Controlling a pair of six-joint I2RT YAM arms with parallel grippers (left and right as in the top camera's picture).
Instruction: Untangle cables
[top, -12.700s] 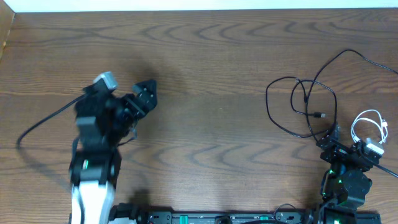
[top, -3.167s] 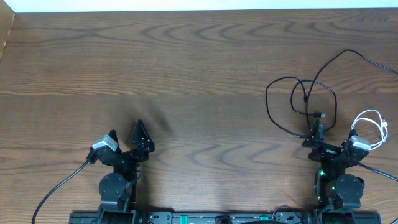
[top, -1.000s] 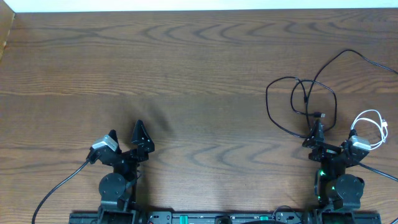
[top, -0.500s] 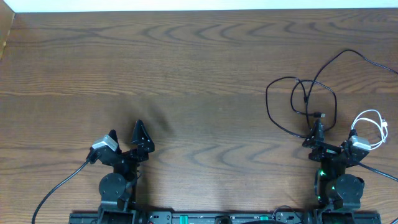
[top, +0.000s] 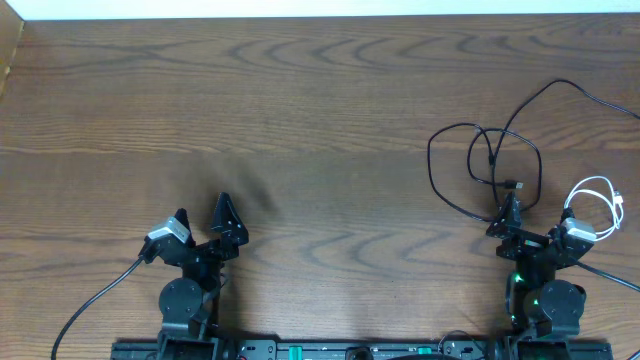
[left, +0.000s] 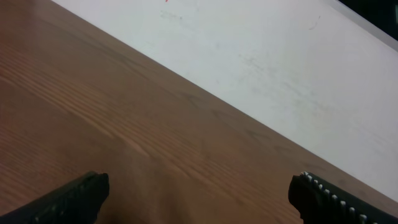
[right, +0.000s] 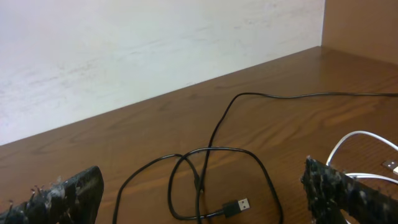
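Note:
Black cables (top: 487, 160) lie in overlapping loops at the right of the table, one strand running off to the far right edge. In the right wrist view the black loops (right: 205, 180) end in a USB plug (right: 239, 205). A short white cable (top: 597, 200) lies coiled to their right, and it also shows in the right wrist view (right: 360, 143). My right gripper (top: 535, 220) is open and empty, just in front of the loops. My left gripper (top: 200, 225) is open and empty over bare wood at the front left; its fingertips frame bare table (left: 199, 199).
The wooden table (top: 300, 120) ends at a white wall at the back. A raised wooden edge (right: 367, 25) stands at the right side. A thick black arm wire (top: 95, 300) trails off the front left.
Compared with 12.7 s ago, the left arm has drawn back from the left middle of the table to the front edge. Over the last second nothing has moved.

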